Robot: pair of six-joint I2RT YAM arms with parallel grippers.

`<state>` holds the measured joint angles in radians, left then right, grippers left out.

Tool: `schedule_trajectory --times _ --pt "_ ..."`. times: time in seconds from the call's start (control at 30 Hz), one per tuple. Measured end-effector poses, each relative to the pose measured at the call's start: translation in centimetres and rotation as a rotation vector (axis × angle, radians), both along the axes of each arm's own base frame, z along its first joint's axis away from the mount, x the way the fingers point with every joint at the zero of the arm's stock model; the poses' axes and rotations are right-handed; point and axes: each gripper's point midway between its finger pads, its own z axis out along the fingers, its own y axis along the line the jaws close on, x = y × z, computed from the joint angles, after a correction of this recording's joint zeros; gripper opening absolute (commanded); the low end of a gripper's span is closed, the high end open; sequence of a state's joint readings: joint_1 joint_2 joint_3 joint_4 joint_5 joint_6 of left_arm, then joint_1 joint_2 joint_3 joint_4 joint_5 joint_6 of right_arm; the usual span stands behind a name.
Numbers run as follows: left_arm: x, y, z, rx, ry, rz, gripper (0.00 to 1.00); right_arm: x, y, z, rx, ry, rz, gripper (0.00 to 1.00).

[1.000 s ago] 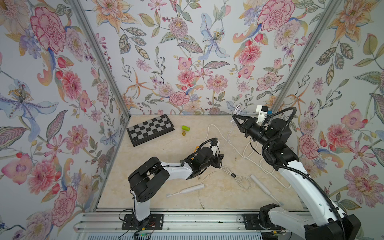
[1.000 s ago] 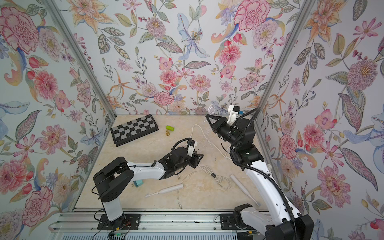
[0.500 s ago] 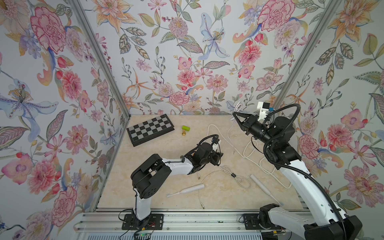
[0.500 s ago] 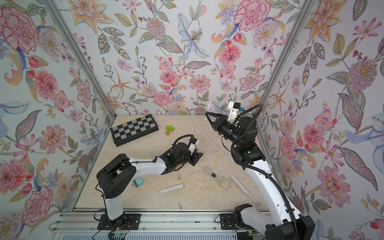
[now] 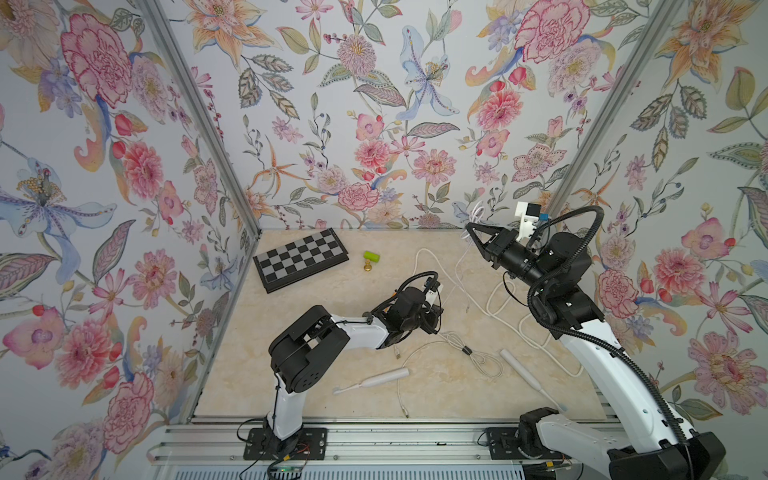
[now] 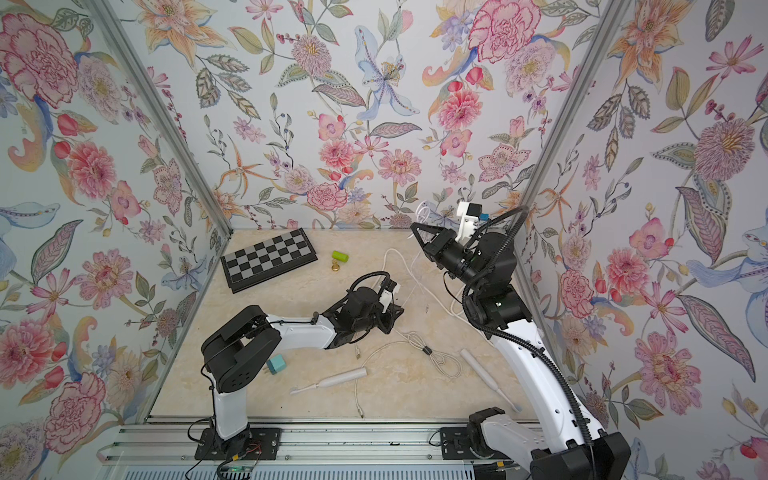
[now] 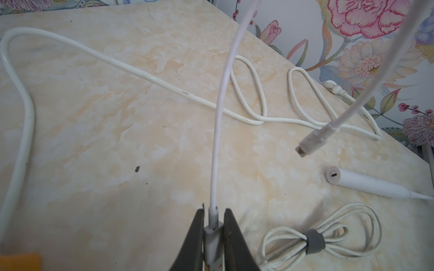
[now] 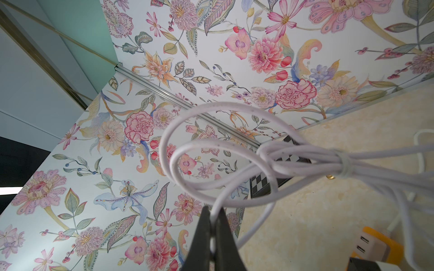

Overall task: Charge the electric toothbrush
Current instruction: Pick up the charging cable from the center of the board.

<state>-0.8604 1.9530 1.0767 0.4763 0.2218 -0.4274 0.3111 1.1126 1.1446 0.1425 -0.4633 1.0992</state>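
Note:
Two white electric toothbrushes lie on the marble table, one front-centre and one front-right. The latter shows its charging port end in the left wrist view. My left gripper is low over the table's middle, shut on the white plug end of a thin charging cable that rises out of frame. The cable's other plug hangs free above the toothbrush. My right gripper is raised near the back right corner, shut on the coiled cable bundle.
A chessboard, a green cylinder and a gold piece lie at the back. A thick white cord loops at the right. A tied cable and a loose cable lie in front. A teal adapter sits under the left arm.
My left gripper has closed on the cable's plug end and shifted slightly toward the back. The right gripper has risen a little, still holding the bundle.

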Motion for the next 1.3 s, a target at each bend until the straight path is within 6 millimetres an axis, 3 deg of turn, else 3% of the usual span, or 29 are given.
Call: schedule_trajectory --times 0.23,0.6,0.7,0.8,0.93,1.17,1.23,1.3 --pt "0.3 0.3 -1.1 0.016 0.022 -0.002 0.21 -0.2 -0.2 0.3 -0.003 -0.012 -0.004 0.0" --pt "0.3 0.4 -1.1 0.014 0.028 -0.012 0.0 0.4 -1.3 -0.2 -0.023 -0.006 -0.035 0.0" --pt "0.9 1.2 -0.7 0.017 0.027 0.007 0.0 0.8 -2.2 -0.3 -0.039 -0.014 -0.046 0.0" --pt "1.7 2.4 1.0 0.007 0.005 0.038 0.0 1.1 -3.3 -1.1 -0.075 -0.025 -0.048 0.0" --pt "2.9 3.7 4.8 -0.038 -0.056 0.072 0.0 2.3 -4.2 -5.7 -0.187 0.003 -0.043 0.0" --pt "3.3 4.9 8.0 -0.069 -0.103 0.054 0.0 3.9 -4.4 -20.3 -0.448 0.201 0.018 0.01" --pt "3.2 5.0 8.6 -0.075 -0.111 0.041 0.0 4.0 -4.3 -23.4 -0.506 0.245 0.035 0.1" --pt "3.1 5.1 9.0 -0.078 -0.119 0.029 0.0 4.0 -4.1 -25.2 -0.54 0.275 0.055 0.24"
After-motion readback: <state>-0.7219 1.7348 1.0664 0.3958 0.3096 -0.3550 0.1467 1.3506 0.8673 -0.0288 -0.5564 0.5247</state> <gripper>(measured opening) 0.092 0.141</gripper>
